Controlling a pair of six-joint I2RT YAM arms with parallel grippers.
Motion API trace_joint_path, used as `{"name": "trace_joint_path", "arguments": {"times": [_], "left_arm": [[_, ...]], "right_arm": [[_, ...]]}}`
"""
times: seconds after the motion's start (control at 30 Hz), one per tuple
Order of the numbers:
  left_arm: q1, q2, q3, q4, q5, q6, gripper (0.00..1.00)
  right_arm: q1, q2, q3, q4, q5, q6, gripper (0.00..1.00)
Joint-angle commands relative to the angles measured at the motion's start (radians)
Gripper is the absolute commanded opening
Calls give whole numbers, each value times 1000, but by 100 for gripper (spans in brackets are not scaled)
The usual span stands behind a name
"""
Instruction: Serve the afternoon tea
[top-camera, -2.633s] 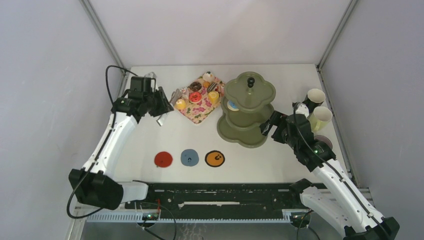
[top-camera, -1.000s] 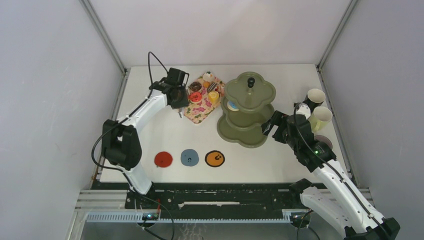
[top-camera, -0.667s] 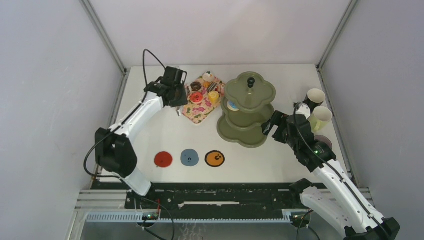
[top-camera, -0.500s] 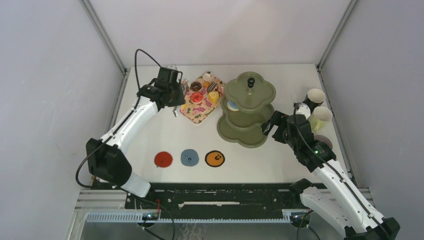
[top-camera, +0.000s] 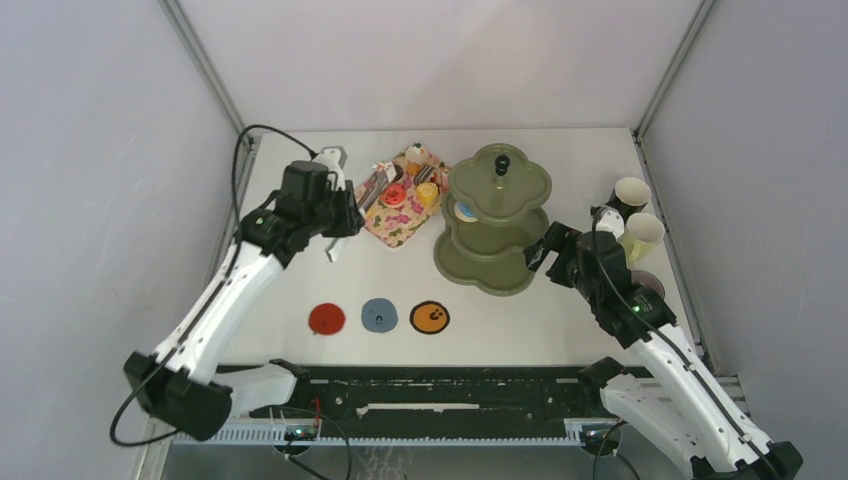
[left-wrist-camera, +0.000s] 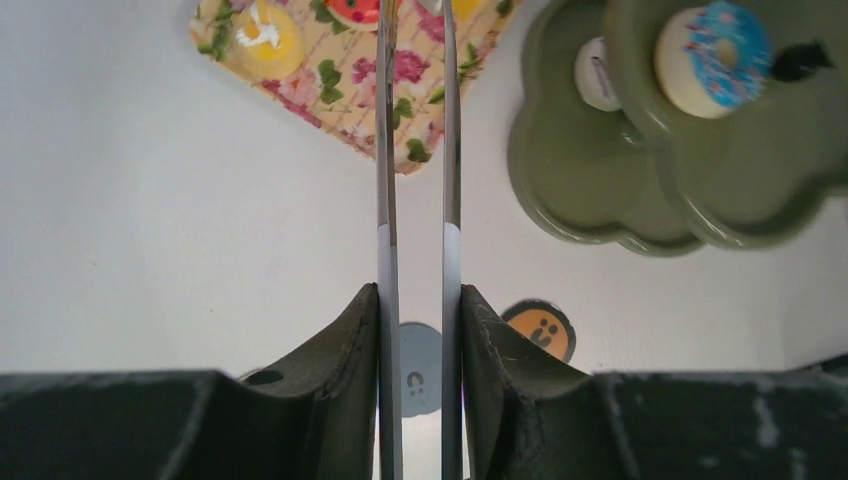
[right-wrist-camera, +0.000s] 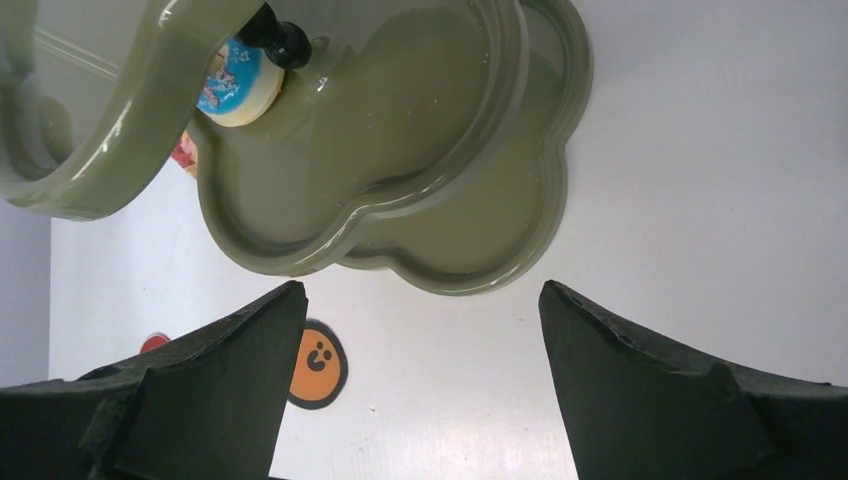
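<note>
progress: early. one blue donut (top-camera: 466, 211) sits on middle tier of stand (top-camera: 520, 190); most other sweets (top-camera: 392, 195) lie on floral tray (top-camera: 398, 232); mugs (top-camera: 632, 192) wait at far right, off coasters (top-camera: 379, 315). left gripper (left-wrist-camera: 420, 300) clamps metal tongs (left-wrist-camera: 384, 150) near tray; right gripper (right-wrist-camera: 418, 292) gapes empty beside stand.

Right gripper (right-wrist-camera: 421, 293) facing the olive-green stand (right-wrist-camera: 420, 170)

Both dark fingers are spread wide, with the stand's lowest scalloped tier lying between their tips and nothing held. On the middle tier sits a blue-frosted donut (right-wrist-camera: 235, 78), partly tucked behind the top tier's rim and just beside the black knob (right-wrist-camera: 276, 40). Nearer the camera than the stand, on the white table (right-wrist-camera: 700, 150), lies an orange coaster (right-wrist-camera: 318, 366) (a small face printed on it), apart from the stand's edge; a sliver of a red coaster (right-wrist-camera: 154, 342) shows farther left.
</note>
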Motion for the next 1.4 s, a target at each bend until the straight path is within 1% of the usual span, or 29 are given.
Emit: {"name": "trace_joint_path", "arguments": {"times": [0.0, 0.13, 0.3, 0.33, 0.5, 0.63, 0.77, 0.83, 0.97, 1.1, 1.23, 1.37], "left_arm": [[-19, -180, -34, 0, 84, 96, 0], [-46, -288, -72, -62, 153, 141, 0], [-66, -400, -131, -106, 238, 156, 0], [-98, -413, -139, -115, 244, 155, 0], [-178, -447, -141, -148, 283, 159, 0], [-259, -438, -147, -135, 345, 164, 0], [-319, -415, -153, -111, 324, 170, 0], [-327, -410, -167, -70, 313, 161, 0], [-337, -395, -191, 25, 337, 145, 0], [-355, -347, -186, 98, 322, 147, 0], [-358, -296, -174, 161, 306, 148, 0], [-359, -235, -153, 180, 322, 164, 0]], "right_arm": [[8, -47, 4, 9, 38, 23, 94], [11, -84, 3, 5, 77, 39, 93], [40, -127, 3, -11, 194, 46, 92], [41, -134, 3, -9, 205, 44, 92], [43, -155, 3, 13, 217, 39, 92], [43, -153, 3, 11, 220, 46, 92], [43, -164, 3, -5, 228, 51, 93], [43, -172, 3, -11, 233, 43, 92], [43, -196, 8, -37, 245, 42, 92], [43, -219, 8, -66, 257, 53, 92], [43, -232, 7, -83, 261, 61, 92], [43, -236, 9, -84, 259, 56, 92]]}}
